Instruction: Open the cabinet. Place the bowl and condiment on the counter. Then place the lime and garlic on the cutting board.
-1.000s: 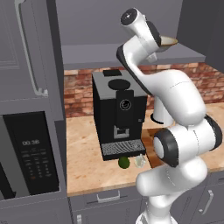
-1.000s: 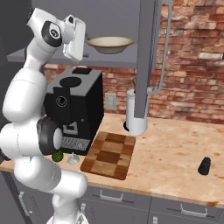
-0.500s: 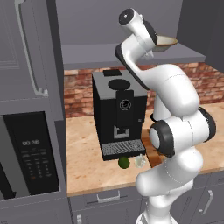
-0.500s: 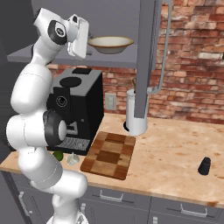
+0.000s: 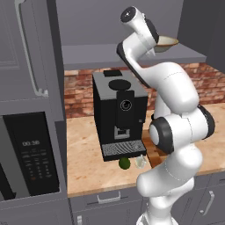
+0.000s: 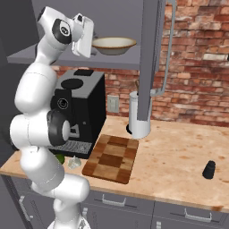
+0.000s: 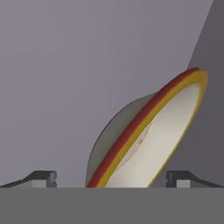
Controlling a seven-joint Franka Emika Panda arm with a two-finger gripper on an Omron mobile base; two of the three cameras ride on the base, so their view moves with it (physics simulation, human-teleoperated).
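The cabinet stands open, its door (image 6: 151, 58) swung out edge-on. On its shelf (image 5: 110, 56) sits the cream bowl (image 6: 113, 44) (image 5: 167, 42). My gripper (image 6: 94, 45) (image 5: 154, 44) is raised to the shelf, open, just left of the bowl's rim. In the hand view the bowl (image 7: 153, 135) looms tilted and its rim lies between my gripper's (image 7: 113, 179) spread fingertips (image 7: 42, 178), not clamped. The black condiment (image 6: 209, 169) lies on the counter (image 6: 179, 152) at the right. Lime (image 5: 125, 163) (image 6: 59, 158) and garlic (image 5: 140, 162) (image 6: 74, 162) rest on the counter, left of the cutting board (image 6: 112, 159).
A black coffee machine (image 5: 118, 114) (image 6: 82, 112) stands under the shelf. A white paper-towel roll (image 6: 139, 114) is behind the open door's lower edge. The tall grey unit with the microwave (image 5: 30, 154) borders the counter at the left.
The hand has edged nearer to the bowl on the shelf and the elbow has swung. The jaws stayed open. Nothing on the counter moved.
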